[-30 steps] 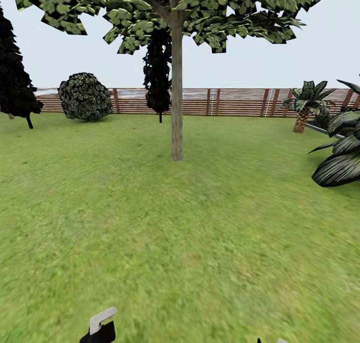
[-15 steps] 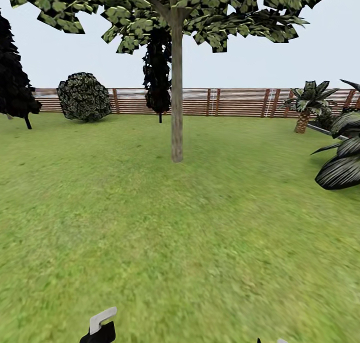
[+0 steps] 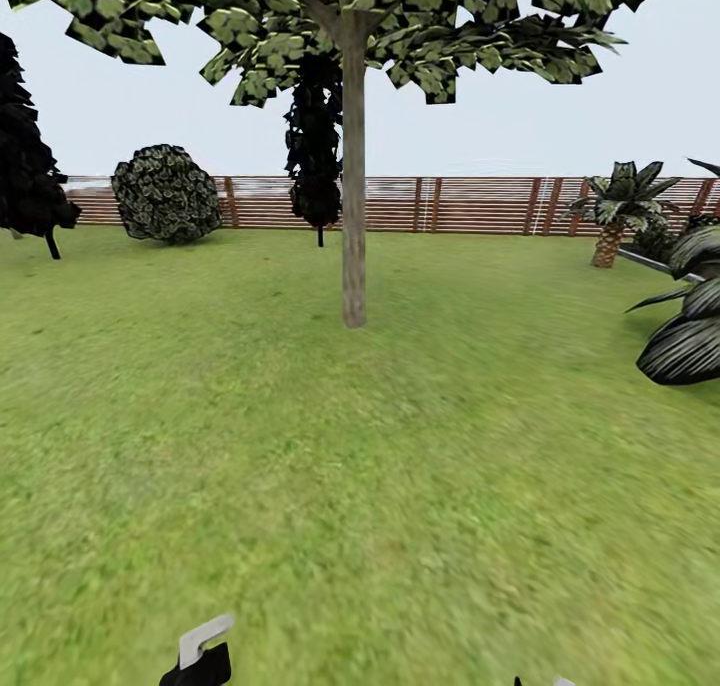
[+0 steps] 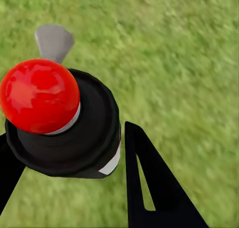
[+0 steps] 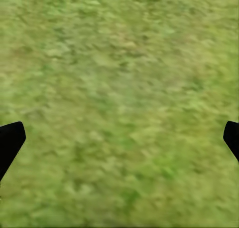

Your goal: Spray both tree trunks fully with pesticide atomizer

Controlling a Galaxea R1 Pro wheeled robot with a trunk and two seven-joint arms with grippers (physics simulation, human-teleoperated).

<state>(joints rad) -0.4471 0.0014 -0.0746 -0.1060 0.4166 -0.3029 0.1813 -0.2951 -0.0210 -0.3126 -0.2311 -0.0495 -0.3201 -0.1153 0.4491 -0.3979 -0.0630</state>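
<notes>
Red-capped black atomizer pinched in left end effector, grey nozzle beyond cap. Right end effector spread wide over grass. Tree trunk well ahead of both, fence behind.

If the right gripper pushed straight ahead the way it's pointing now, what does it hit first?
Most likely bare grass. In the right wrist view the open right gripper has lawn alone between its dark fingertips, with nothing lying in the path. How far off the ground is, I cannot tell.
</notes>
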